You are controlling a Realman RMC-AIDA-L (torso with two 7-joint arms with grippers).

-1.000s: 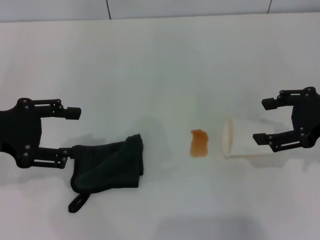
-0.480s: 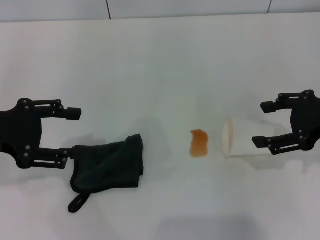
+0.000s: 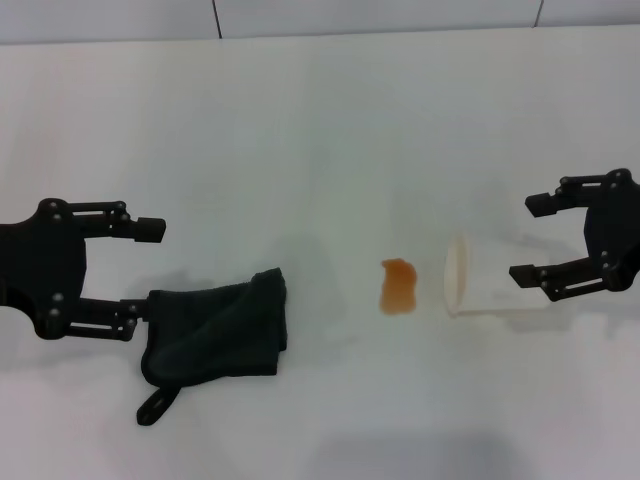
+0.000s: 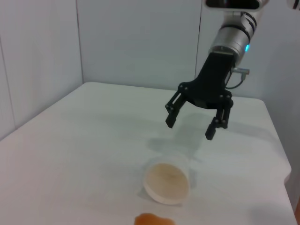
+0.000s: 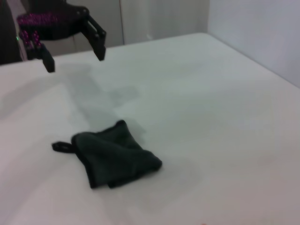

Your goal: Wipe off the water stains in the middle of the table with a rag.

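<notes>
The counter (image 3: 320,130) is a plain white surface, smooth and matt, with only soft shadows on it. The rag (image 3: 215,333) is dark, soft cloth with thick folds and a fuzzy, dull nap; a small fabric loop hangs from one corner. The water stain looks like a thin, wet orange-brown film. The cup (image 3: 480,290) looks like white paper, matt. Both the left claw (image 3: 145,268) and the right claw (image 3: 528,240) are black and matt, seemingly hard plastic or coated metal.

Blk rag (image 3: 218,330), orange-brn stain (image 3: 398,285), white table (image 3: 330,140).
</notes>
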